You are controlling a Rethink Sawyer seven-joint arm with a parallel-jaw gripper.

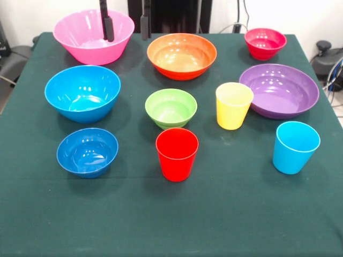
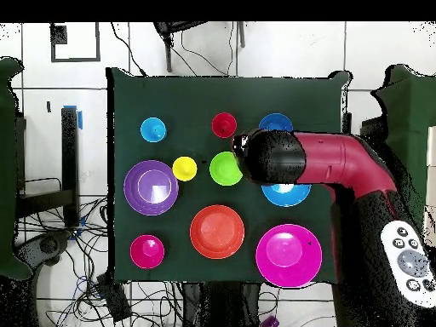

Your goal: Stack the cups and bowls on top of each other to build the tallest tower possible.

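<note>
Cups and bowls lie scattered singly across the dark green cloth-covered table point(image 1: 225, 214), with no tower begun. In the front view the robot's black gripper point(image 1: 126, 24) hangs high above the middle of the table, its two fingers point(image 1: 109, 27) apart and holding nothing, both well short of the large glossy pink plastic bowl point(image 1: 88, 37) at the far edge. Next along the far row sit the orange plastic bowl point(image 1: 181, 55) and the small red plastic bowl point(image 1: 265, 43). The middle row holds the large blue plastic bowl point(image 1: 82, 92), the small green plastic bowl point(image 1: 171, 107), the tapered yellow plastic cup point(image 1: 233, 105) and the wide shallow purple plastic bowl point(image 1: 278, 90). Nearest the camera stand the small blue plastic bowl point(image 1: 87, 151), the red plastic cup point(image 1: 177, 153) and the sky-blue plastic cup point(image 1: 295, 146), all upright and apart. From overhead, the red and black arm point(image 2: 324, 159) reaches across the table and hides part of the large blue bowl.

A first pick looks to be the step in hand. A steady tower probably wants a broad base, so a wide bowl seems the sound start. Glossy rims may slip; gripping one wall squarely, lifting straight and centring each piece before release should guard against a lean.
</note>
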